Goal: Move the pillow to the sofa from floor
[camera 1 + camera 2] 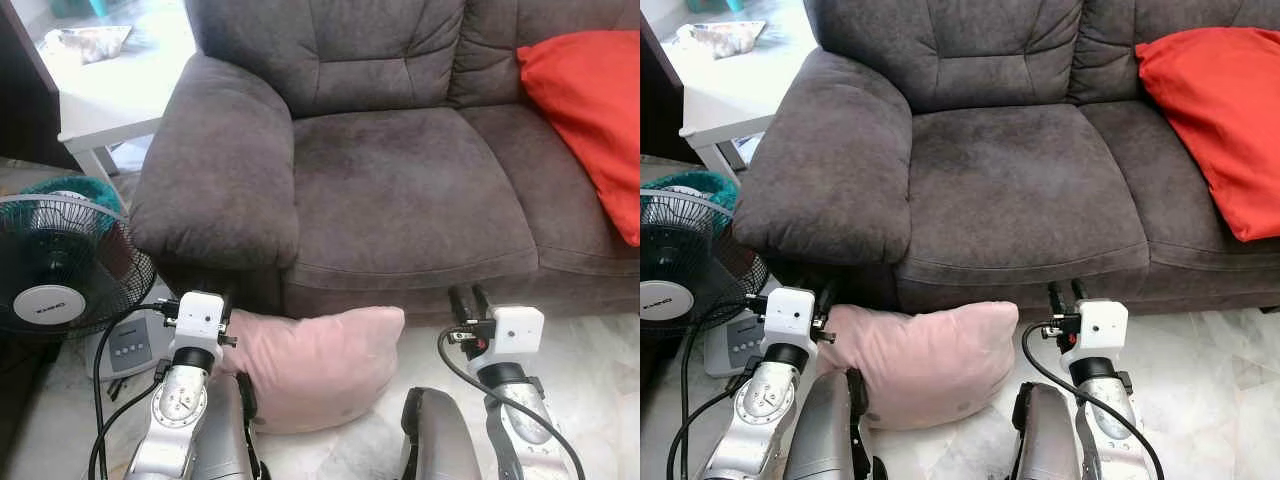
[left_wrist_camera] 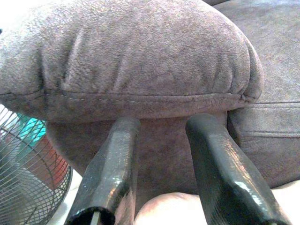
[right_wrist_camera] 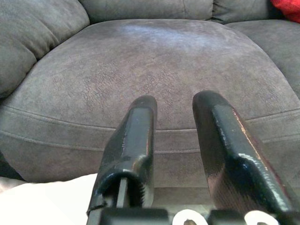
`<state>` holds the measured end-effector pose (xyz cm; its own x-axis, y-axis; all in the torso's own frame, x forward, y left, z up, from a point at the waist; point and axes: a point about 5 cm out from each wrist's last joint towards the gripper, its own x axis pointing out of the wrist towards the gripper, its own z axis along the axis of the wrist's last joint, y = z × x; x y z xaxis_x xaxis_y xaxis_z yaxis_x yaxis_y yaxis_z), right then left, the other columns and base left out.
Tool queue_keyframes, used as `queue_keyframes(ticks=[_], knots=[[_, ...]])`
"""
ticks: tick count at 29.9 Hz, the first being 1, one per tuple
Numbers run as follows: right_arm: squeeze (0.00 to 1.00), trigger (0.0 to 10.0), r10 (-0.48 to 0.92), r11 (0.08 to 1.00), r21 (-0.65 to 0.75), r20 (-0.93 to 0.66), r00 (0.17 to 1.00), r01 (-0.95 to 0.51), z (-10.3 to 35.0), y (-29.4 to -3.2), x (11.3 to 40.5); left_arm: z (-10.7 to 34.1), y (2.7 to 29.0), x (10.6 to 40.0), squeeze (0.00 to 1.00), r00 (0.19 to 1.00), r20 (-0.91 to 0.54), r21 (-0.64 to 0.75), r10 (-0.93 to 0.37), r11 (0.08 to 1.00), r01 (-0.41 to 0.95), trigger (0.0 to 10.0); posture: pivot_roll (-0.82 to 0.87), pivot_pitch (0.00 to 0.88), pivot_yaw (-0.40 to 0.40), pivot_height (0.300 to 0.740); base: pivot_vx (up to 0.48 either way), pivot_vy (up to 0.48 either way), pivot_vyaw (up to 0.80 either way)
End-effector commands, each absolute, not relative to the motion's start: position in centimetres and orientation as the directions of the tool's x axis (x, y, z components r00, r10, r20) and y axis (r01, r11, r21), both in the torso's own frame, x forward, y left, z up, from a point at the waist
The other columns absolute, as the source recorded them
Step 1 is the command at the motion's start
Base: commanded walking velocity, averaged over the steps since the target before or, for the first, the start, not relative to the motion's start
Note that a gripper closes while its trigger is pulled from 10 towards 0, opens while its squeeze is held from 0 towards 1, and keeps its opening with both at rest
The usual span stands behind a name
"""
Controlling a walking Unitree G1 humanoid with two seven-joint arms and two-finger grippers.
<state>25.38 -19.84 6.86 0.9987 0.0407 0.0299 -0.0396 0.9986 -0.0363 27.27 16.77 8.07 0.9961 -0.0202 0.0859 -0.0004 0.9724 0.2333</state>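
A: Looking down, where is the pink pillow (image 1: 318, 362)?

B: It lies on the floor (image 1: 600, 360), right up against the front of the grey sofa (image 1: 400, 190). It sits between the two arms.

A: Which way does it stretch?

B: Side to side, along the sofa front. Its long way goes from one arm across to the other.

A: Which claw is closer?

B: The left gripper (image 1: 200, 300), I think. It is at the pillow's left end, under the sofa's fat arm, and may be touching it. The right gripper (image 1: 468, 302) is a little way off from the pillow's right corner.

A: Are the claws holding anything?

B: No. Both have their fingers apart with nothing in between. In the left wrist view the pillow peeks up just under the left fingers (image 2: 115, 173).

A: So what comes next?

B: My guess is both claws must come in toward the middle, one at each end, then lift it up onto the seat. The red cushion (image 1: 590, 120) is off to the right, out of the way.
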Motion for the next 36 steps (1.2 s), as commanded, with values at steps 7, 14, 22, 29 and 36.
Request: queue_keyframes(ticks=[7, 14, 22, 29, 36], knots=[[0.0, 10.0, 0.064, 0.997, -0.051, 0.029, 0.998, -0.063, 6.7, -19.5, 25.3, 8.1, 16.9, 27.3, 0.0, 0.996, 0.091, 0.241, -0.015, 0.97, -0.008, 10.0, 0.06, 0.064, -0.001, 0.497, 0.0, 0.0, 0.68], [0.0, 10.0, 0.067, 0.997, -0.046, 0.024, 0.997, -0.065, 6.6, -19.4, 25.2, 8.3, 16.9, 27.5, 0.0, 0.996, 0.091, 0.242, -0.013, 0.97, -0.009, 10.0, 0.06, 0.083, 0.0, 0.497, 0.0, 0.0, 0.8], [0.0, 10.0, 0.062, 0.997, -0.037, 0.009, 0.998, -0.062, 6.4, -19.6, 25.1, 8.1, 16.5, 27.5, 0.0, 0.996, 0.075, 0.239, -0.051, 0.97, 0.032, 10.0, 0.07, 0.089, -0.002, 0.497, 0.0, 0.0, 0.17], [0.0, 10.0, 0.072, 0.997, -0.04, 0.006, 0.997, -0.071, 6.3, -19.4, 25.3, 7.9, 16.3, 27.5, 0.0, 0.996, 0.062, 0.236, -0.071, 0.97, 0.054, 10.0, 0.07, 0.092, -0.007, 0.497, 0.0, 0.0, 0.0], [0.0, 10.0, 0.079, 0.996, -0.042, -0.01, 0.997, -0.079, 6.1, -19.3, 25.4, 6.3, 15.2, 27.5, 0.0, 0.983, -0.051, 0.18, -0.174, 0.967, 0.18, 10.0, 0.07, 0.092, -0.008, 0.497, 0.0, 0.0, 0.0]])
